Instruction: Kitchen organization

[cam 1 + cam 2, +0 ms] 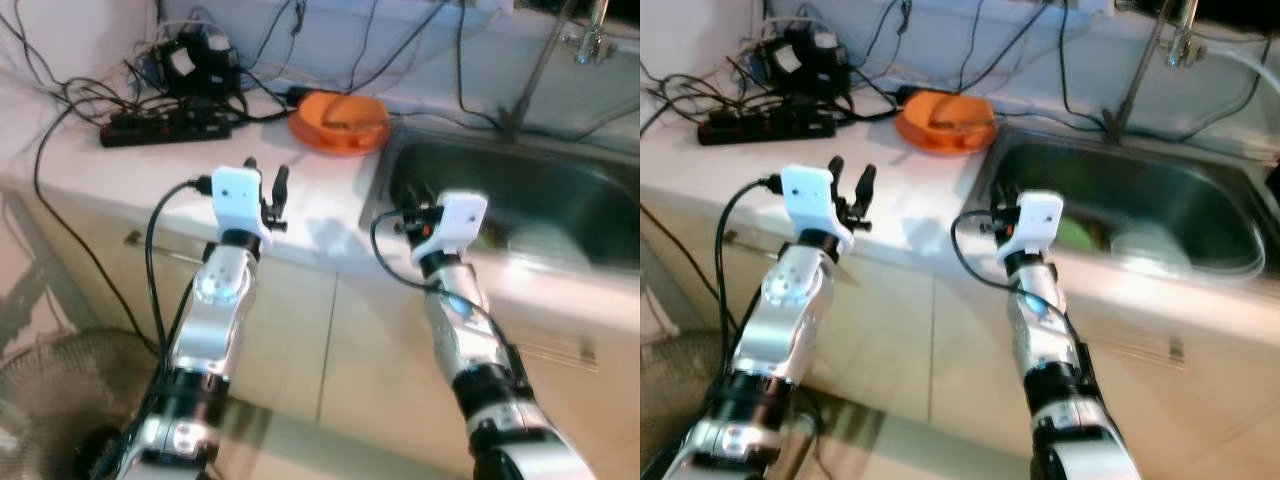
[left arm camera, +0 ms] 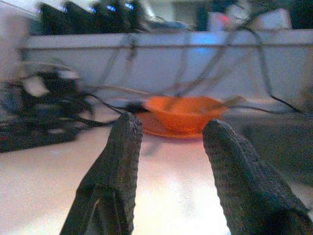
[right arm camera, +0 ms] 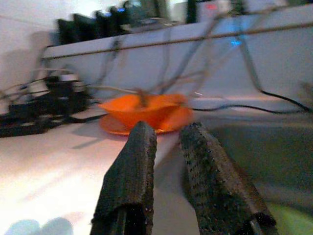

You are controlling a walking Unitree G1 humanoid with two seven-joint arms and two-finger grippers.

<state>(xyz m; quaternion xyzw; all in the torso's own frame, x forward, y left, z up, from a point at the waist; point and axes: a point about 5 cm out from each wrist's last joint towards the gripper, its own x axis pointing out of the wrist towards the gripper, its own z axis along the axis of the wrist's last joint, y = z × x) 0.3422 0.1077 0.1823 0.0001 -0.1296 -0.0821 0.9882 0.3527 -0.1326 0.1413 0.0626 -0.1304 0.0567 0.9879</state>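
An orange bowl (image 1: 338,120) sits on an orange plate at the back of the white counter (image 1: 150,175), just left of the steel sink (image 1: 560,180). My left gripper (image 1: 266,185) hovers over the counter's front edge, open and empty, pointing at the bowl (image 2: 183,112). My right gripper (image 1: 1002,218) hangs at the sink's front left corner. Its fingers (image 3: 132,171) stand a narrow gap apart with nothing between them. In the sink lie a green item (image 1: 1076,236) and a whitish dish (image 1: 1152,252).
A black power strip (image 1: 165,128) and a tangle of cables (image 1: 190,60) fill the counter's back left. A faucet (image 1: 592,35) rises behind the sink. Cabinet fronts (image 1: 300,330) lie below the counter. A round fan grille (image 1: 50,400) stands on the floor at lower left.
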